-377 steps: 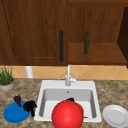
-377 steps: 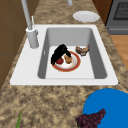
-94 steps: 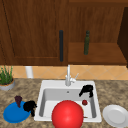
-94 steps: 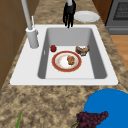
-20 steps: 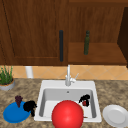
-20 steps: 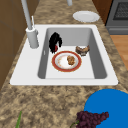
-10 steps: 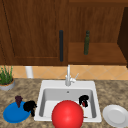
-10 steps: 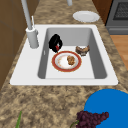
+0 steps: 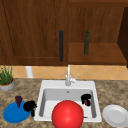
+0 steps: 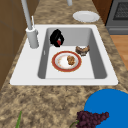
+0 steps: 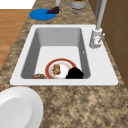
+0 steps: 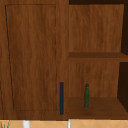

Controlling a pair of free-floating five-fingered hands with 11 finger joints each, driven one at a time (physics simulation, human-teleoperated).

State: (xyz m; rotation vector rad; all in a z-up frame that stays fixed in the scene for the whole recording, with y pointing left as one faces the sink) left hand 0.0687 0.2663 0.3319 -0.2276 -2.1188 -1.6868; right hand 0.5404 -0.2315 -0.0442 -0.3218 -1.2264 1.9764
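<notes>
Front view, facing a white sink [image 9: 67, 86] set in a speckled counter [image 9: 110, 92] under wooden cabinets. Right hand [image 9: 86, 98] down inside the basin toward its right rear, fingers curled round a small red thing [image 9: 86, 102], seemingly lifted just off the floor of the basin, though hard to tell. Seen from the left side: same hand close to the back wall, near the faucet [image 10: 31, 30], with a red-rimmed dish [image 10: 66, 61] of food lying flat just in front of it and a brown roll [image 10: 82, 49] beside the dish toward the sink's right end. Judged from that: curled grip suited to carrying the red thing, dish flat and central as a ready landing spot. Open basin floor toward the left end; tighter at the right, with roll, dish and basin wall all near. Steep basin walls on every side, so up the only free way out. Left hand [image 9: 29, 105] idle in the air at the sink's left rim, beside a blue plate [image 9: 12, 115] bearing grapes [image 9: 18, 99]; finger pose not possible to tell. White plate [image 9: 116, 115] on the counter right of the sink, well apart from the basin. Large red ball [image 9: 67, 115] low in the front view, hiding the basin's near edge. Dark bottle [image 9: 86, 42] upright on a shelf above, potted plant [image 9: 5, 76] at far left, both clear of the hands.
</notes>
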